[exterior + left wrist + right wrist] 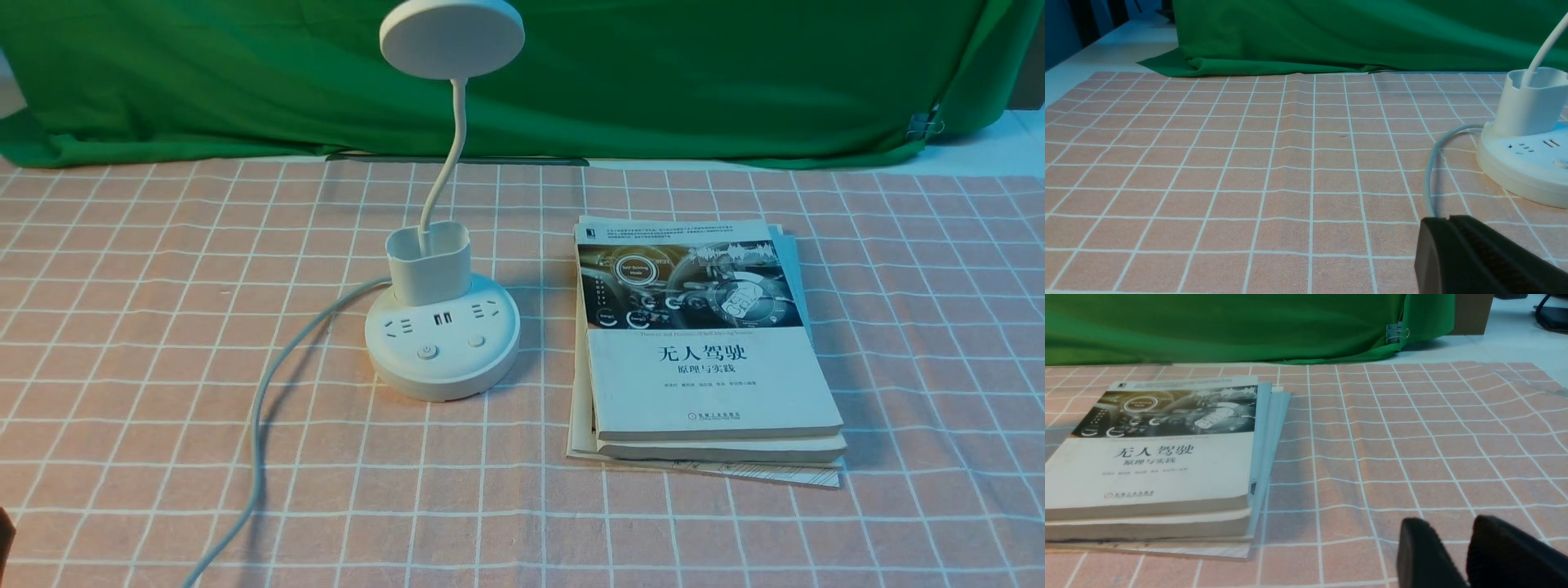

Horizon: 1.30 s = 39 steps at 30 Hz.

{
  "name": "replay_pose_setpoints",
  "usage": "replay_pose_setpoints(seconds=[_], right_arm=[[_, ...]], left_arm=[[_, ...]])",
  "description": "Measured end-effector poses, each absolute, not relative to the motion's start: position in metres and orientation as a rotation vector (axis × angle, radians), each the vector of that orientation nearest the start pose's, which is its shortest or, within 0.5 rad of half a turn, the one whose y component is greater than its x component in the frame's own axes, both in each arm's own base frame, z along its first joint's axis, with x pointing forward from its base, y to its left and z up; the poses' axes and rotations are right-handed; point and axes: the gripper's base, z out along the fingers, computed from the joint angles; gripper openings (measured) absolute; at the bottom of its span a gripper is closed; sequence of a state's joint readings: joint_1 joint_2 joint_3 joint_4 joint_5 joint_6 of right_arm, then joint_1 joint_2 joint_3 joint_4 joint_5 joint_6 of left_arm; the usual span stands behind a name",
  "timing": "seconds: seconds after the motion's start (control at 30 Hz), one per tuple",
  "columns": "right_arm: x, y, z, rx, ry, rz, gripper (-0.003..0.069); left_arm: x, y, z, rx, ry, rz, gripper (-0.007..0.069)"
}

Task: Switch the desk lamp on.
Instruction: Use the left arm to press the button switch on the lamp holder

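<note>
I read this as a staged lab set: green backdrop pinned by a binder clip, pink checked cloth over the tabletop, stacked textbooks.

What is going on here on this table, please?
A two-armed robot is meant to switch on the white desk lamp, which stands on the checked cloth beside a stack of books. Nothing is being handled yet: the left claw hovers near the lamp's cord, the right claw near the books, and both are empty.
</note>
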<state>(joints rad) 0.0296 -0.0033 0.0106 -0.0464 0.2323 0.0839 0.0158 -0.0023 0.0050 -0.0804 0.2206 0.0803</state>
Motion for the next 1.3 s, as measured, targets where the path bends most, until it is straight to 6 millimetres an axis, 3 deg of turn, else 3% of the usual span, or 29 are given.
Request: replay_pose_setpoints(seconds=[0.4,0.5,0.57,0.6,0.63,0.77,1.0,1.13,1.23,1.27,1.3], right_arm=[[0.056,0.001,0.189,0.016,1.723,0.041,0.0239],[0.056,0.001,0.189,0.016,1.723,0.041,0.0239],[0.056,0.001,0.189,0.016,1.723,0.041,0.0239],[0.056,0.001,0.189,0.016,1.723,0.041,0.0239],[0.056,0.001,0.189,0.016,1.723,0.041,0.0239],[0.056,0.001,0.189,0.016,1.723,0.041,0.0239],[0.056,0.001,0.189,0.016,1.723,0.041,0.0239],[0.056,0.001,0.189,0.016,1.723,0.041,0.0239],[0.056,0.001,0.189,0.016,1.723,0.041,0.0239],[0.056,0.001,0.189,0.016,1.723,0.041,0.0239],[0.056,0.001,0.189,0.016,1.723,0.041,0.0239]], left_arm=[[0.056,-0.001,0.192,-0.004,1.705,-0.005,0.0021],[0.056,-0.004,0.198,-0.299,1.625,-0.334,0.0021],[0.056,-0.005,0.204,-0.643,1.485,-0.711,0.0021],[0.056,-0.005,0.205,-0.680,1.463,-0.748,0.0021],[0.056,-0.003,0.208,-0.830,1.370,-0.907,0.0021],[0.056,0.004,0.214,-0.991,1.189,-1.035,0.0021],[0.054,0.012,0.219,-1.036,1.061,-1.044,0.0021],[0.053,0.009,0.226,-0.905,1.121,-0.944,0.0021],[0.045,0.002,0.262,-0.678,1.177,-0.826,0.0021],[0.034,-0.001,0.298,-0.510,1.193,-0.695,0.0021],[0.032,-0.002,0.312,-0.449,1.223,-0.617,0.0021]])
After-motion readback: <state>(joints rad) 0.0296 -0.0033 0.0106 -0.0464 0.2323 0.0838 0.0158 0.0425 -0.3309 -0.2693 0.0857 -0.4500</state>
